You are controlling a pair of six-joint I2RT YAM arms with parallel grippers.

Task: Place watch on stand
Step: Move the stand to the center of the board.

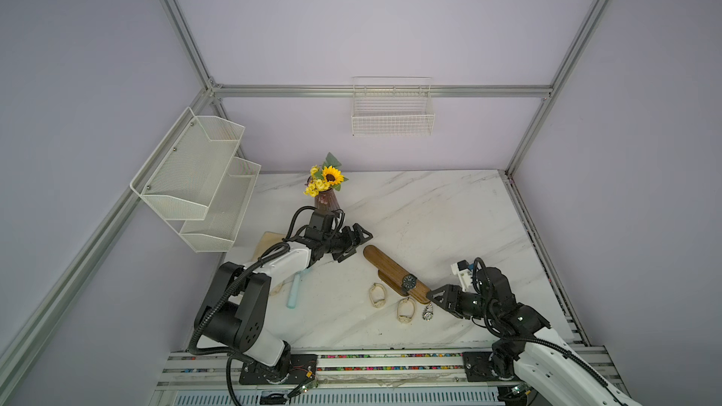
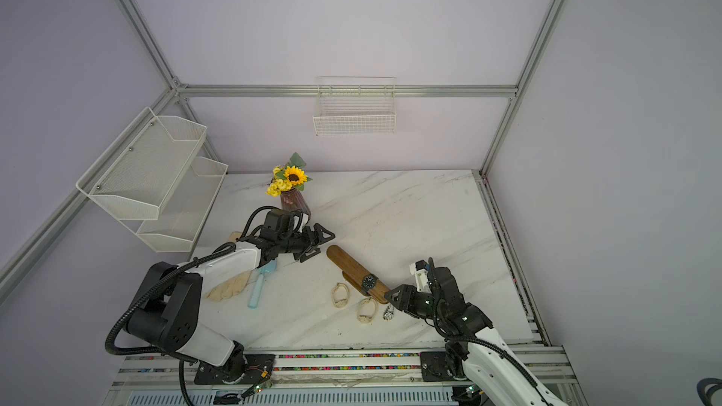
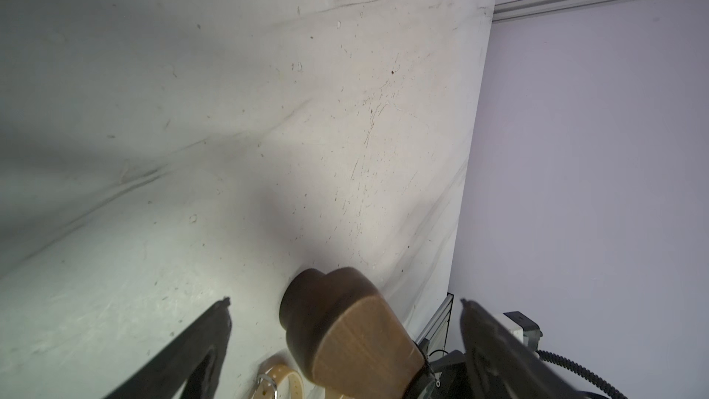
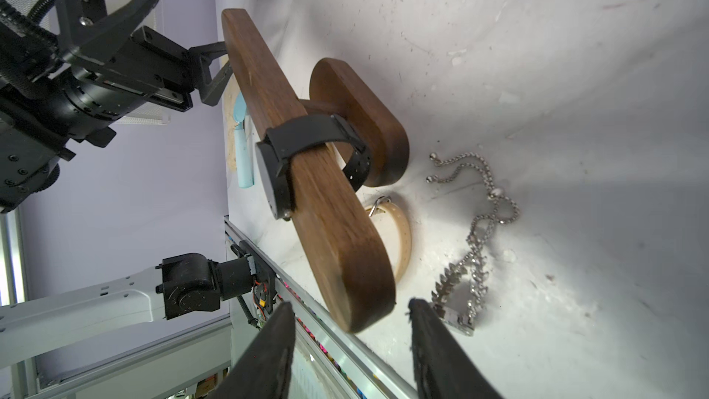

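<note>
The dark brown stand (image 1: 385, 265) (image 2: 347, 263) lies diagonally mid-table, its long bar (image 4: 318, 193) raised over a small base (image 4: 368, 117). A black watch (image 1: 409, 281) (image 2: 369, 282) (image 4: 303, 159) is strapped around the bar near its right end. My left gripper (image 1: 357, 246) (image 2: 318, 246) (image 3: 345, 301) is open at the bar's far end (image 3: 345, 335), its fingers standing wide on either side and clear of the wood. My right gripper (image 1: 433, 298) (image 2: 390, 296) (image 4: 351, 307) is open at the bar's near end, with a gap on each side.
Two beige strap watches (image 1: 377, 295) (image 1: 405, 309) and a silver chain watch (image 1: 428, 312) (image 4: 472, 262) lie in front of the stand. A vase of sunflowers (image 1: 326, 189) stands behind the left gripper. A light blue brush (image 1: 293, 290) and pale board (image 1: 267, 242) lie under the left arm.
</note>
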